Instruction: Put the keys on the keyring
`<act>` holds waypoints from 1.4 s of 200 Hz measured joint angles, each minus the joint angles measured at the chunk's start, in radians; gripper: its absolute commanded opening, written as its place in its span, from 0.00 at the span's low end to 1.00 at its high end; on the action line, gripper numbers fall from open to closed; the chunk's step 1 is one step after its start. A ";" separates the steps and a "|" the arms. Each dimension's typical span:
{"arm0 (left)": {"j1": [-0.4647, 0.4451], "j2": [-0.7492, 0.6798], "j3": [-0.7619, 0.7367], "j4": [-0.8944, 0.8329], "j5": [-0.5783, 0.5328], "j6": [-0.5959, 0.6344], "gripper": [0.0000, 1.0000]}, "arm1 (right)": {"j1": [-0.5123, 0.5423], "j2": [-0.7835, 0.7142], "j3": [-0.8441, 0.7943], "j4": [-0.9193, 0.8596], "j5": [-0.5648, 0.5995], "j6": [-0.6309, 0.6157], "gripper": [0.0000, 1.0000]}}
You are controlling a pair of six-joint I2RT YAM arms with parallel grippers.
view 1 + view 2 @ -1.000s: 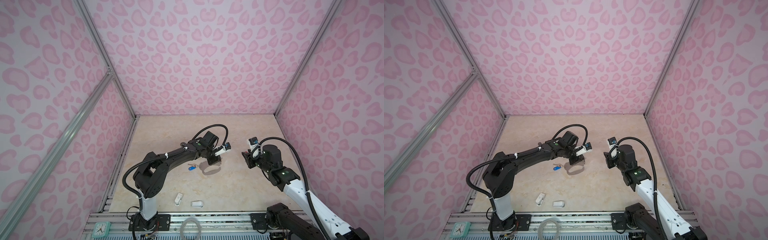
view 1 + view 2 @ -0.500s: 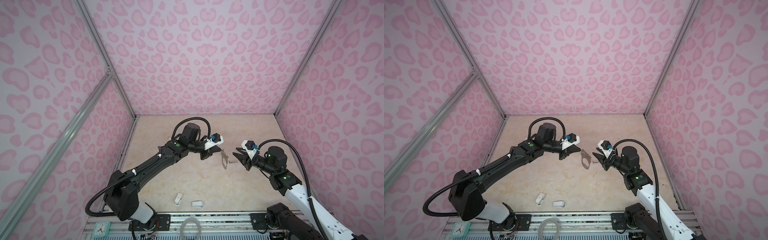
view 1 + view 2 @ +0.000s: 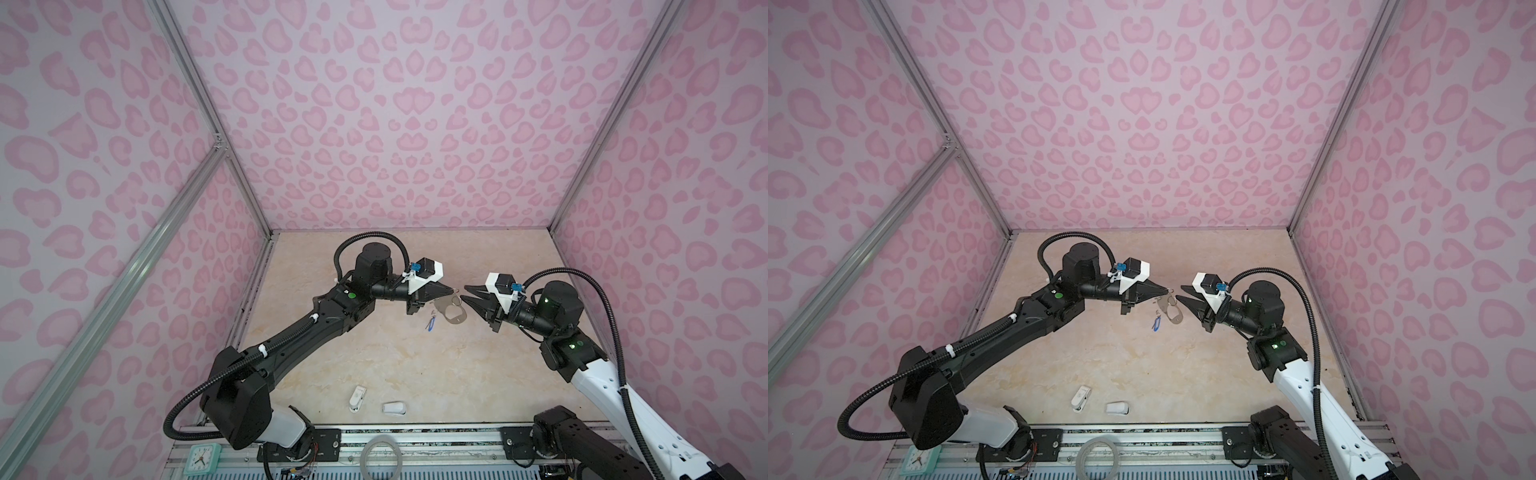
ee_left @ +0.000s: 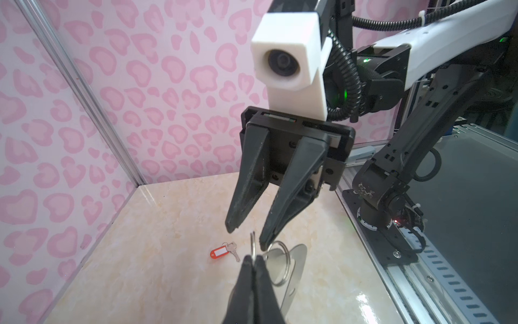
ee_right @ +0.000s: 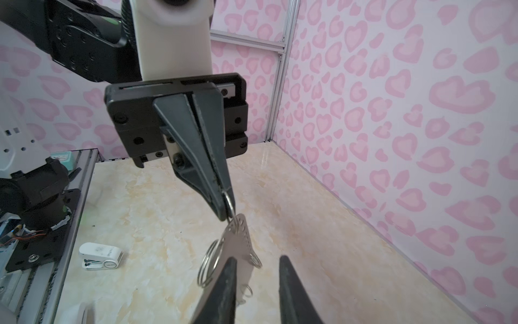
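With left gripper pinching the keyring by a split ring, right gripper, jaws apart, should close squarely on that ring.

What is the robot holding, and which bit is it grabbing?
The left gripper pinches the keyring by a small wire ring on its edge; the right gripper is open, holding nothing.

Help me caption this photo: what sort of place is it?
Probably a robot lab test cell: left arm and right arm mounted on a metal rail, aluminium frame holding pink printed walls.
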 measured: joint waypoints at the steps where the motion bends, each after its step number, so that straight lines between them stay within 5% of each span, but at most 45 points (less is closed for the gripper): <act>1: 0.000 0.000 0.000 0.001 0.002 0.000 0.03 | 0.000 0.000 0.000 0.001 -0.002 0.001 0.21; 68: 0.000 -0.029 -0.002 -0.005 0.047 0.057 0.03 | 0.027 -0.018 -0.019 0.077 -0.073 0.049 0.15; 157: 0.000 -0.050 -0.014 -0.072 0.097 0.138 0.03 | 0.116 -0.040 -0.019 0.063 0.011 0.011 0.17; 226: 0.000 -0.064 -0.019 -0.109 0.094 0.206 0.03 | 0.142 -0.049 -0.026 0.045 0.042 -0.011 0.00; 255: -0.001 -0.065 -0.008 -0.159 0.071 0.233 0.41 | 0.156 -0.063 -0.032 0.023 0.078 -0.031 0.00; 280: -0.001 -0.090 0.015 -0.273 -0.020 0.294 0.50 | 0.176 -0.090 -0.038 -0.006 0.144 -0.087 0.00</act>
